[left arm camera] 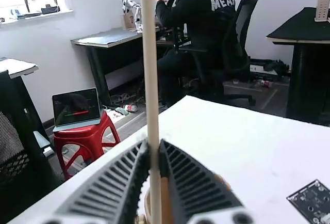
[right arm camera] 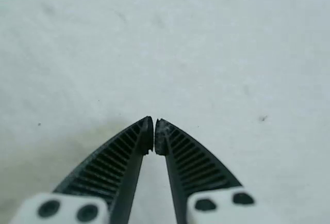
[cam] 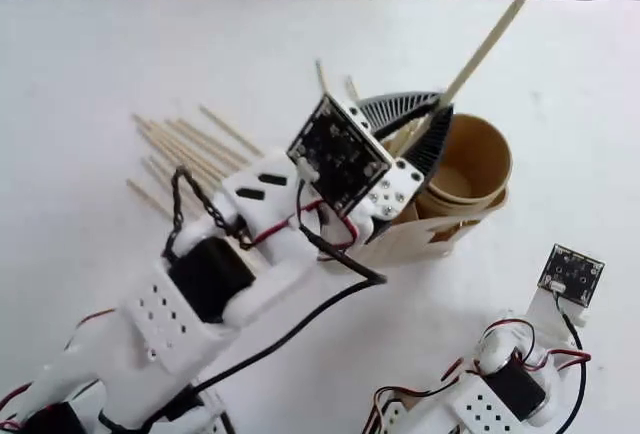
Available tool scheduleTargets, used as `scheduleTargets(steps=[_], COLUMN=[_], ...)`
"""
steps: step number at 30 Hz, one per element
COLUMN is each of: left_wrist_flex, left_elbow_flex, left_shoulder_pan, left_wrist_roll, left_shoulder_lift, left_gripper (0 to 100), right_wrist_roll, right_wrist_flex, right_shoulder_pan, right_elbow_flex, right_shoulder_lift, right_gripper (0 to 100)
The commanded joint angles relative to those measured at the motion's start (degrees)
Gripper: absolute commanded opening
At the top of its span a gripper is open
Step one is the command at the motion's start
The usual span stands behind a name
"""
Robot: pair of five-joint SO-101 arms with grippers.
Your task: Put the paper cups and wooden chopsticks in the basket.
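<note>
On the white table, the basket holds the stacked paper cups, the left gripper above it clamps one tilted chopstick, the right gripper hangs closed and empty just over the tabletop, and loose chopsticks lie fanned out near the basket.

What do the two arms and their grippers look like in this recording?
The left arm and right arm have white printed shells with perforated panels, black servo blocks, and loose red and black cables. Each wrist carries a bare black circuit board. The left gripper and right gripper have black, ribbed, tapered fingers on white bases with dark screw holes.
</note>
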Motion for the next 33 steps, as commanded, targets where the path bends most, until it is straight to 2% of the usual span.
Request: scheduleTargets(steps=[1,5,13,16,22,24,27,29,31,33], left_wrist_flex=[-2.3,-2.1,-2.1,-0.6,8.4,13.5,21.3,24.4,24.4,23.2], left_elbow_flex=[3.2,4.7,4.9,3.5,1.0,1.2,2.5,4.9,10.0,14.7], left_shoulder_pan=[-0.7,-2.7,-2.9,-6.5,-21.2,-28.5,-40.7,-47.5,-54.1,-57.9], left_wrist_roll=[-0.4,-0.3,-0.4,-0.3,-0.4,-0.6,0.6,2.1,5.2,8.5], left_shoulder_lift=[-2.4,-2.4,-2.5,-4.2,-16.2,-21.9,-27.2,-26.0,-21.7,-15.1], left_gripper=[3,10,9,8,8,1,2,3,4,9], right_wrist_roll=[-0.2,-0.2,-0.2,-0.2,-0.2,-0.2,-0.2,-0.2,-0.2,-0.2], right_wrist_flex=[-0.6,-0.6,-0.6,-0.6,-0.6,-0.6,-0.6,-0.6,-0.6,-0.6], right_shoulder_pan=[0.4,0.4,0.4,0.4,0.3,0.3,0.3,0.3,0.3,0.3], right_elbow_flex=[0.5,0.5,0.5,0.5,0.5,0.5,0.5,0.5,0.5,0.5], right_shoulder_lift=[-0.5,-0.5,-0.5,-0.5,-0.5,-0.5,-0.5,-0.5,-0.5,-0.5], right_gripper=[1.9,1.9,1.9,1.9,1.9,1.9,1.9,1.9,1.9,1.9])
